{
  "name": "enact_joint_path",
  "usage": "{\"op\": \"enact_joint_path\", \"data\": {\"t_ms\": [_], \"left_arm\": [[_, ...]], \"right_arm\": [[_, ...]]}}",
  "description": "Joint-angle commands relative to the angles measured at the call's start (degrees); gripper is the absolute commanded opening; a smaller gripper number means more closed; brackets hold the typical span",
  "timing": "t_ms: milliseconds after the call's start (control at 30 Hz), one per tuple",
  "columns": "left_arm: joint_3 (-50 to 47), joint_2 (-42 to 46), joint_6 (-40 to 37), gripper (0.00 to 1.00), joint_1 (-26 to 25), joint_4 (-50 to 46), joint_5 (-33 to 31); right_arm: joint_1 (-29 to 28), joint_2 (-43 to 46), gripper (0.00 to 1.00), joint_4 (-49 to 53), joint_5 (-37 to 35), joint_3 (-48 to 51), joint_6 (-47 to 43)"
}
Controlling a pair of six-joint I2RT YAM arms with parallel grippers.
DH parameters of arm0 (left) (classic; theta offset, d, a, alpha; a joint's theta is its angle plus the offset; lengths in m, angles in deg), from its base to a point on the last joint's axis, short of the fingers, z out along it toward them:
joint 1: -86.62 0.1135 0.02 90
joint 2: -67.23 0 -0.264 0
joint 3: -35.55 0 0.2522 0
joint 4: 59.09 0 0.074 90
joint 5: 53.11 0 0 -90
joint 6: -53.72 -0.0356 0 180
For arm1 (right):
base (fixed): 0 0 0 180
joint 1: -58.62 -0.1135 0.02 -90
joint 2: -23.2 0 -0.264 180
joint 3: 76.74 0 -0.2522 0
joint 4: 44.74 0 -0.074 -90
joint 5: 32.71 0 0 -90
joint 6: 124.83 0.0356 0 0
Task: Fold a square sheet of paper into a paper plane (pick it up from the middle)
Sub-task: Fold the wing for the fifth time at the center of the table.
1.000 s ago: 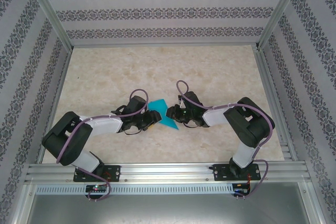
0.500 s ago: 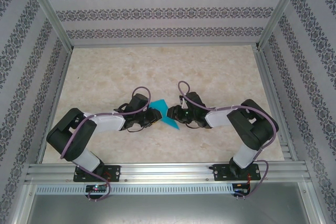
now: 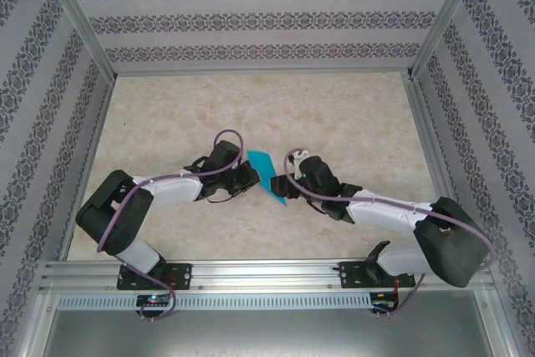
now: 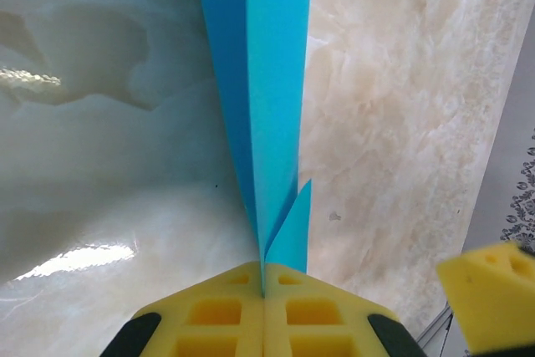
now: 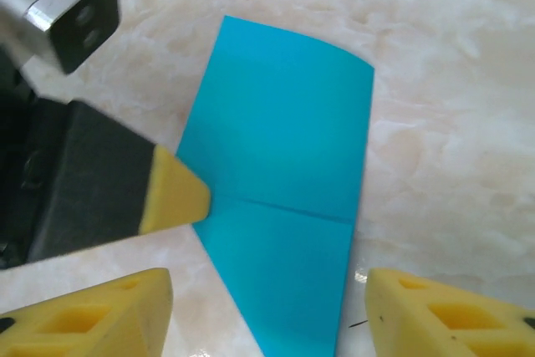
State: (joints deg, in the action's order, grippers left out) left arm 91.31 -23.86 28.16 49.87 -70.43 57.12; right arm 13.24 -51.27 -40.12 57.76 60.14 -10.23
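Sheet of paper (image 3: 262, 168) (image 4: 267, 106) (image 5: 284, 181): one, teal, folded, near the middle of the table (image 3: 334, 106).
Left gripper (image 3: 249, 175) (image 4: 264, 277): fingers pinched tight on the paper's edge; arm stretched low, reaching rightward.
Right gripper (image 3: 288, 183) (image 5: 267, 290): fingers spread wide, holding nothing, just beside the paper; arm stretched low, reaching leftward.

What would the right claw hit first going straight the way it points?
Probably the folded blue paper pinched in the left claw; it lies straight ahead of the open right claw, though depth is unclear.
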Motion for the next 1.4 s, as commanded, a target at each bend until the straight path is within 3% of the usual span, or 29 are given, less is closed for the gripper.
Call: {"op": "enact_joint_path", "data": {"t_ms": [0,100,200,300,633,833,1000,1200,1367], "left_arm": [[2.3,0.3,-2.3,0.07,-0.9,-4.6,-0.9],[3.2,0.2,-2.7,0.07,-0.9,-6.3,-1.1],[3.6,0.3,-2.7,0.07,-0.9,-6.8,-1.3],[4.0,0.3,-2.5,0.07,-0.9,-7.3,-1.3],[4.5,0.7,-2.0,0.07,-1.0,-8.4,-1.4],[4.6,0.8,-1.7,0.07,-1.0,-8.6,-1.3],[4.7,1.0,-1.4,0.07,-1.0,-8.7,-1.3],[4.4,1.7,0.1,0.10,-0.4,-6.3,0.5],[4.4,3.7,0.6,0.24,2.2,-6.7,1.5]], "right_arm": [[-2.0,0.1,0.62,-3.2,-9.2,2.2,-9.1],[-3.9,-1.2,0.64,-5.8,-11.4,3.4,-12.4],[-8.2,-2.4,0.67,-16.1,-14.1,7.5,-18.7],[-9.5,-4.9,0.67,-16.5,-15.0,6.4,-20.7],[-12.9,-17.1,0.55,-22.4,-20.3,1.3,-28.0],[-13.3,-21.9,0.54,-25.5,-21.7,-1.0,-30.3],[-13.4,-24.5,0.44,-27.8,-23.2,-1.2,-31.5],[-13.4,-25.2,0.23,-32.0,-23.9,1.2,-32.3],[-13.4,-24.3,0.15,-33.2,-23.8,2.0,-32.5]]}}
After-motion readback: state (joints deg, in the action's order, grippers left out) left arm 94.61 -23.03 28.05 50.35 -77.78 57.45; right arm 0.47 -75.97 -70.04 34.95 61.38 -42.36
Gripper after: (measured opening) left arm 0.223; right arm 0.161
